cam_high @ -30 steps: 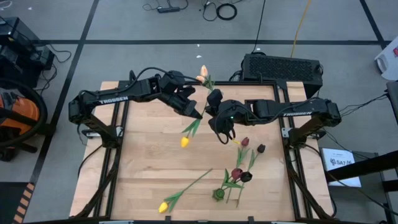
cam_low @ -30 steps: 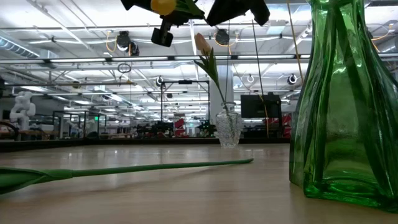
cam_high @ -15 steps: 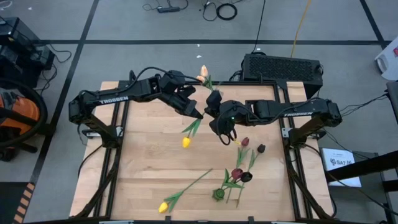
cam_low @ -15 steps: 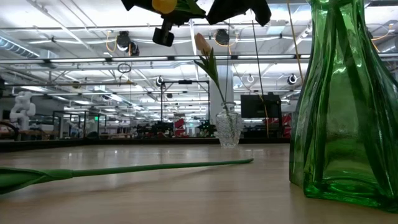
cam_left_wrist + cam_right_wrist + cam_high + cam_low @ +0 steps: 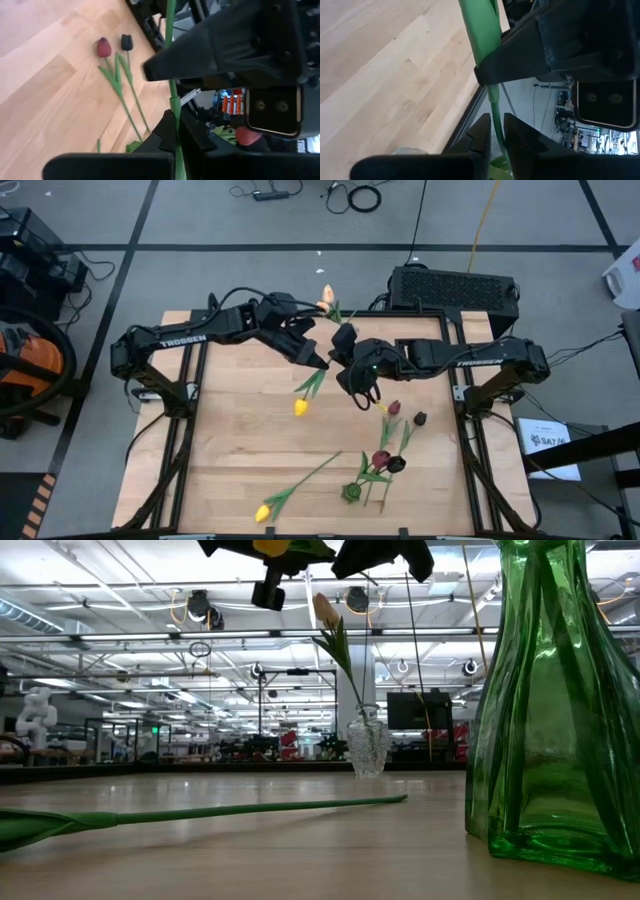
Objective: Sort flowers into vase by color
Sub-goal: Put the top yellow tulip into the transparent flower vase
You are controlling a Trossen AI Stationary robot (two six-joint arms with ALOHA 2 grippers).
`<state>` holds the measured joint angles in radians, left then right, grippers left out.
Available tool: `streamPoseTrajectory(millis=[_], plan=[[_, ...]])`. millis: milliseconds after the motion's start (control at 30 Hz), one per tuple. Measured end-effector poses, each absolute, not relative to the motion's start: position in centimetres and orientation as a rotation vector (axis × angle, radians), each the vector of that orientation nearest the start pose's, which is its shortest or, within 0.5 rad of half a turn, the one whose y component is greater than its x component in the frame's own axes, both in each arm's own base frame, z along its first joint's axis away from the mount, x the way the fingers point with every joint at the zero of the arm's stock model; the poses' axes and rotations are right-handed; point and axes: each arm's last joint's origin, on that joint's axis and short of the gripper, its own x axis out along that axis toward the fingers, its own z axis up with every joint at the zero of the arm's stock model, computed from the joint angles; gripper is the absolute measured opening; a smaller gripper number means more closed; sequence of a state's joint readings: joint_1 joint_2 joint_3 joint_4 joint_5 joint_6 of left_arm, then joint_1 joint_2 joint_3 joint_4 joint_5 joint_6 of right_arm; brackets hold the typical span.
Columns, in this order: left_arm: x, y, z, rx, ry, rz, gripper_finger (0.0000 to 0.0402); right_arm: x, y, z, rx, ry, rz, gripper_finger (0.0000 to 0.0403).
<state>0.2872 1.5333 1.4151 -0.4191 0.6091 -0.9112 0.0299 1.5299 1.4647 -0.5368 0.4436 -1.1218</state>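
Yellow tulip (image 5: 298, 408) held above the counter (image 5: 240, 440) | left pincer (image 5: 322, 366) clamps the stem; right pincer (image 5: 341, 361) narrowed around it | we should release left only once right grips firmly.

Both dark six-joint arms reach inward from opposite sides and meet over the far middle of the table. The left pincer (image 5: 322, 365) is clamped tight, its tip angled down and toward the right arm. The right pincer (image 5: 348, 363), narrowly parted, faces it, the two tips nearly touching
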Motion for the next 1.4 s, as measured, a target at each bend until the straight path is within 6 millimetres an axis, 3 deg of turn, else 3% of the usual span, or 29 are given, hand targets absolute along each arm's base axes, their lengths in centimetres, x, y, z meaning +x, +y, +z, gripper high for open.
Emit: streamPoseTrajectory(millis=[167,333,667,1167,1400], plan=[[33.04,7.94,35.2,-1.117,0.602,-0.086,0.0011,33.5,-0.34,35.77,-1.217,0.766,-0.026,0.004],[33.07,8.01,35.17,-1.109,0.59,-0.054,0.0014,33.44,-0.33,35.69,-1.21,0.775,-0.027,0.0006],[33.11,8.23,35.2,-1.086,0.552,0.026,0.0052,33.35,-0.41,35.55,-1.178,0.79,-0.035,0.0002],[33.26,8.32,35.19,-1.095,0.498,0.155,0.0054,33.28,-0.31,35.37,-1.107,0.792,-0.038,0.0],[33.39,8.12,35.32,-1.038,0.487,0.135,0.0054,32.96,-0.44,34.98,-1.102,0.842,-0.021,0.0]])
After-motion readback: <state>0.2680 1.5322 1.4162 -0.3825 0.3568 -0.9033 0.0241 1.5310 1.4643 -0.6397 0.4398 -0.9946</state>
